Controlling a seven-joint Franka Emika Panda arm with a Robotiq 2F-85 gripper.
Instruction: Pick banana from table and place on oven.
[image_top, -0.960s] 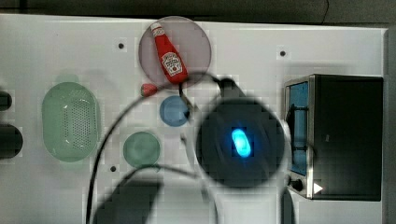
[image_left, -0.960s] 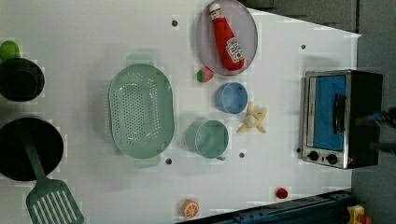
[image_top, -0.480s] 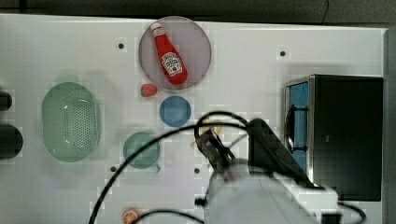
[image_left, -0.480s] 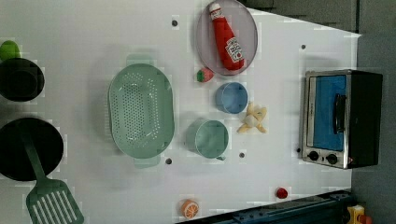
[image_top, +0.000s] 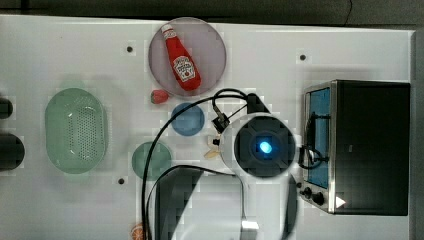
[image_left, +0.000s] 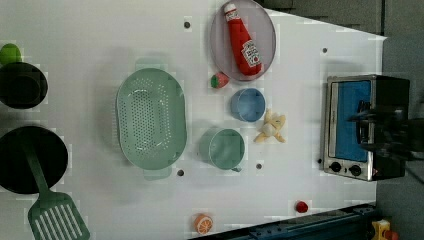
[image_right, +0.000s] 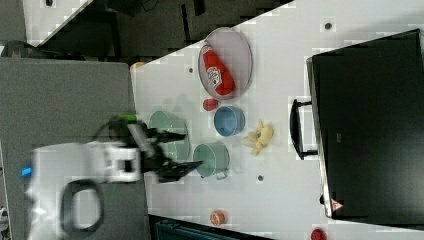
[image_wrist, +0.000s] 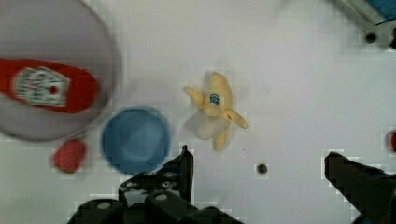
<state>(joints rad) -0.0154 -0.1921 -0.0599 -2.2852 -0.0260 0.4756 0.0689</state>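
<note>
Banana, bearing a small blue sticker, lies on the table beneath wide-spread empty fingers.

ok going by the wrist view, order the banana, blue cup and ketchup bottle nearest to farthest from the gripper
1. banana, just ahead of the open gripper.
2. blue cup, beside the banana.
3. ketchup bottle, lying on the grey plate beyond the cup.

Top, left, right views: high, looking down at table; wrist view close above it. All share oven-side half.
</note>
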